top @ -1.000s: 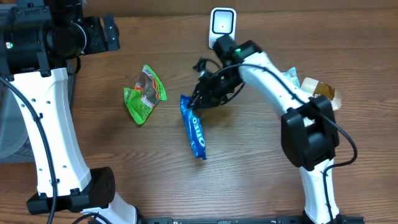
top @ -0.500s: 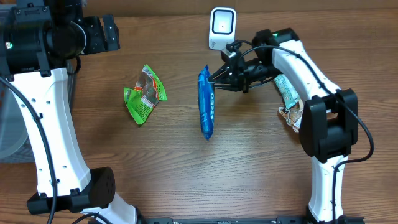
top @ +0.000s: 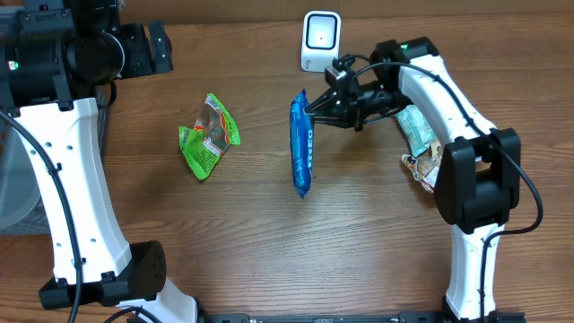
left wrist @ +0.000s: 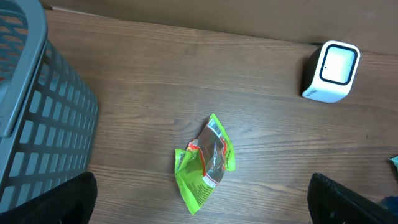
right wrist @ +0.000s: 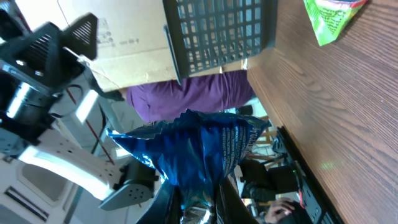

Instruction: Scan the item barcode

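The pack (top: 302, 145) is a long blue snack wrapper with white lettering down its face. From overhead it runs lengthwise away from the scanner (top: 320, 36), its top end just below and a little left of the unit, its lower end over bare table (top: 224, 233). I can find no barcode on any face that shows.

The right gripper (top: 316, 109) has its jaws pressed nearly together, pinching the pack's top end. In the right wrist view the two fingers (right wrist: 168, 208) clamp the crimped seal, and the blue film bunches and fans out beyond them, clear of the wood. The left gripper (top: 148, 47) sits at the far left corner of the table, jaws spread wide and holding nothing; its fingers (left wrist: 74, 202) show only as dark tips in the bottom corners of its own camera.

Differences between views: the overhead alone shows pack, right gripper and scanner together, plus a teal packet (top: 414, 126) partly under the right arm. The left wrist view shows the scanner's white window face-on, a crumpled green packet (top: 208, 135) lying flat on the wood, and a grey basket (left wrist: 37, 124) at the table's left edge; only a bit of the pack appears there, at the lower right edge. The right wrist view alone shows the grip on the seal at close range.
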You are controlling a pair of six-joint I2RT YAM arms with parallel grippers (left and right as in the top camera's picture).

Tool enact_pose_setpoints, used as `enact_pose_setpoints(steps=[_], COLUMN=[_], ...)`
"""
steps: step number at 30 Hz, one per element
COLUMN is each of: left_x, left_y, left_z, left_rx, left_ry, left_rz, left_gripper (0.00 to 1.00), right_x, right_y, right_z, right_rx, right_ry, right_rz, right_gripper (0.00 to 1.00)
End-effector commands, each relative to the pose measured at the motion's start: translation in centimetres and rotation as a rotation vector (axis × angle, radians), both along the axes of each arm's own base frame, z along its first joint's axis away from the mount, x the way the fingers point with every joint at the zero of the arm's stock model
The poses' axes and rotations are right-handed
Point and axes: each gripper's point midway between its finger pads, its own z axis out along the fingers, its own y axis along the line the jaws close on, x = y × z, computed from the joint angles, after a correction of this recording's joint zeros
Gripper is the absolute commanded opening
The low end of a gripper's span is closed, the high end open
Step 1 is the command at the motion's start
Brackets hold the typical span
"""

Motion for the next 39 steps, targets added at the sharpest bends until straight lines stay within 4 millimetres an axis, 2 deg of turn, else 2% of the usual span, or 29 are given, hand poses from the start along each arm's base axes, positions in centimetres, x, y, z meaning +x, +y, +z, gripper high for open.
enact_pose_setpoints(steps=[1, 2, 4, 5, 6, 7, 9, 10, 11, 12, 13, 15, 16, 21, 22, 23, 24, 25, 26, 30, 31, 33, 35, 38, 39], left_x=[0.2, 0.2, 0.2, 0.2, 0.2, 0.2, 0.2, 0.2, 0.2, 0.2, 0.2, 0.2, 0.2, 0.2, 0.2, 0.2, 0.2, 0.2, 0.2, 0.2, 0.2, 0.2, 0.2, 0.2, 0.2], left_y=[0.1, 0.1, 0.1, 0.1, 0.1, 0.1, 0.1, 0.1, 0.1, 0.1, 0.1, 0.1, 0.1, 0.1, 0.1, 0.1, 0.1, 0.1, 0.1, 0.1, 0.1, 0.1, 0.1, 0.1, 0.1], left_z=[-0.2, -0.2, -0.2, -0.2, -0.2, -0.2, -0.2, -0.2, -0.2, -0.2, -0.2, -0.2, -0.2, -0.2, -0.2, -0.2, -0.2, -0.2, -0.2, -0.2, -0.2, -0.2, -0.2, -0.2, -0.2], left_rx=[-0.004, -0.005, -0.004, -0.005, -0.005, -0.004, -0.005, -0.004, -0.004, -0.005, -0.004, -0.004, -0.004, -0.004, -0.005, -0.005, -0.005, -0.005, -0.004, -0.004, -0.004, -0.005, -0.005, -0.005, -0.004], left_ry=[0.004, 0.004, 0.004, 0.004, 0.004, 0.004, 0.004, 0.004, 0.004, 0.004, 0.004, 0.004, 0.004, 0.004, 0.004, 0.004, 0.004, 0.004, 0.004, 0.004, 0.004, 0.004, 0.004, 0.004, 0.004], left_rz=[0.009, 0.009, 0.009, 0.009, 0.009, 0.009, 0.009, 0.009, 0.009, 0.009, 0.009, 0.009, 0.009, 0.009, 0.009, 0.009, 0.009, 0.009, 0.009, 0.009, 0.009, 0.009, 0.009, 0.009, 0.009], left_gripper=[1.0, 1.0, 1.0, 1.0, 1.0, 1.0, 1.0, 1.0, 1.0, 1.0, 1.0, 1.0, 1.0, 1.0, 1.0, 1.0, 1.0, 1.0, 1.0, 1.0, 1.0, 1.0, 1.0, 1.0, 1.0], right_x=[2.3, 2.4, 1.6, 1.2, 0.5, 0.2, 0.2, 0.7, 1.1, 2.0, 2.9, 3.2, 3.1, 1.6, 1.2, 1.0, 0.7, 0.4, 0.0, 0.6, 1.4, 1.9, 2.5, 2.9, 2.8], right_y=[-3.0, -3.3, -3.6, -3.6, -3.6, -3.8, -4.7, -6.0, -7.0, -9.4, -12.8, -14.8, -14.7, -9.8, -8.7, -7.9, -7.3, -6.9, -6.5, -8.1, -9.0, -9.4, -10.0, -12.3, -12.3], right_z=[1.7, 0.7, -3.2, -4.4, -6.9, -8.3, -12.3, -14.2, -15.0, -15.8, -14.8, -12.6, -11.5, -11.2, -11.2, -11.2, -11.2, -11.3, -11.4, -11.0, -11.5, -12.4, -12.8, -13.6, -13.7], right_rx=[0.033, -0.024, -0.242, -0.309, -0.463, -0.559, -0.888, -1.095, -1.231, -1.5, -1.839, -2.091, -2.168, -2.137, -2.124, -2.112, -2.102, -2.089, -2.059, -1.925, -1.782, -1.51, -1.109, -0.895, -0.862], right_ry=[-0.069, -0.091, -0.133, -0.134, -0.126, -0.125, -0.153, -0.171, -0.192, -0.243, -0.327, -0.446, -0.509, -0.657, -0.696, -0.728, -0.741, -0.734, -0.702, -0.541, -0.48, -0.437, -0.448, -0.476, -0.489], right_rz=[-0.083, -0.078, -0.022, 0.002, 0.043, 0.062, 0.08, 0.05, 0.021, -0.052, -0.176, -0.271, -0.312, -0.279, -0.247, -0.221, -0.215, -0.206, -0.191, -0.165, -0.084, 0.062, 0.166, 0.184, 0.194], right_gripper=[0.04, 0.04, 0.04, 0.04, 0.04, 0.04, 0.04, 0.04, 0.04, 0.04, 0.04, 0.04, 0.04, 0.23, 0.31, 0.43, 0.72, 0.84, 0.89, 0.94, 0.94, 0.93, 0.91, 0.88, 0.88])
